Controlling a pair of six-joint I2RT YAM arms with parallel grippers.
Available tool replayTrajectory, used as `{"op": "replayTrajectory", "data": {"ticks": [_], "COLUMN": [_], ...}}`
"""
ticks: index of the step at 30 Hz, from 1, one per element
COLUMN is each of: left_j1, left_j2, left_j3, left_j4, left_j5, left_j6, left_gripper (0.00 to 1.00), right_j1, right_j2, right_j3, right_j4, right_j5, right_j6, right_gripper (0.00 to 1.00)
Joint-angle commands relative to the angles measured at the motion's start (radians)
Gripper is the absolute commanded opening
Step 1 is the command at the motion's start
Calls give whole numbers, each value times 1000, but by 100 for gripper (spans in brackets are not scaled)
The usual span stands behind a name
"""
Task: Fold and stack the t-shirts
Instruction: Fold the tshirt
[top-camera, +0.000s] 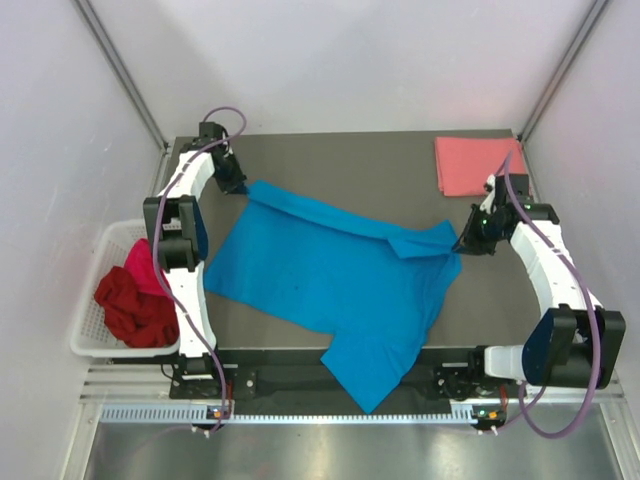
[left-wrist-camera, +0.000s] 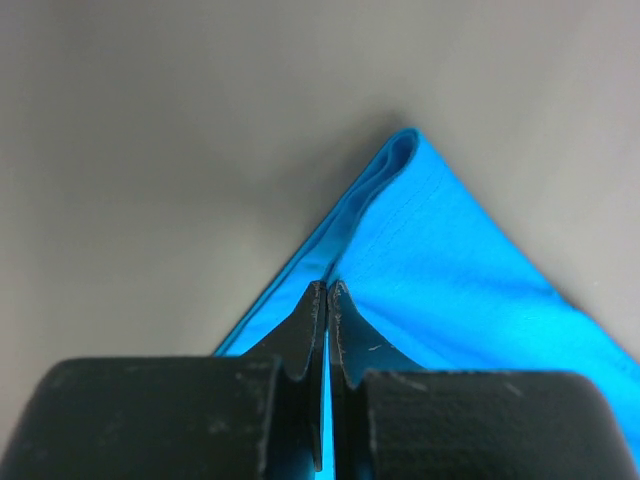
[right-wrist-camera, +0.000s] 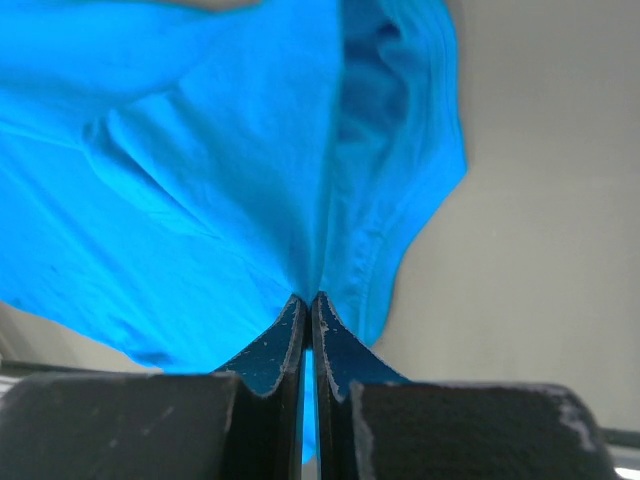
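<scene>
The bright blue t-shirt (top-camera: 330, 275) lies spread across the dark table, one sleeve hanging over the near edge. My left gripper (top-camera: 236, 186) is shut on its far left corner (left-wrist-camera: 400, 230). My right gripper (top-camera: 468, 240) is shut on its right end (right-wrist-camera: 250, 180), where the cloth is bunched and folded over. The salmon pink t-shirt (top-camera: 475, 165) lies folded at the far right corner. The dark red t-shirt (top-camera: 135, 310) and the magenta t-shirt (top-camera: 143, 265) lie crumpled in the white basket (top-camera: 100, 335).
The white lattice basket stands off the table's left edge. White walls with metal posts close in the back and sides. A metal rail (top-camera: 330, 410) runs along the near edge by the arm bases.
</scene>
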Motion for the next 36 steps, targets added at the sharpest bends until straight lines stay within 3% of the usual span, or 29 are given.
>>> {"op": "replayTrajectory", "data": {"ticks": [1, 17, 36], "left_j1": [10, 8, 10], "left_j2": [-48, -34, -57], "left_j3": [-14, -130, -156], "left_j4": [-26, -21, -15], "left_j5": [-29, -48, -72], "left_j6": [38, 33, 30], "left_gripper": [0, 0, 0], "right_j1": [9, 10, 27], "right_j2": [-36, -39, -104], "right_j3": [-37, -109, -180], "right_j4": [11, 22, -1], "right_j5": [0, 11, -12], "right_j6": [-1, -8, 35], "right_gripper": [0, 0, 0]}}
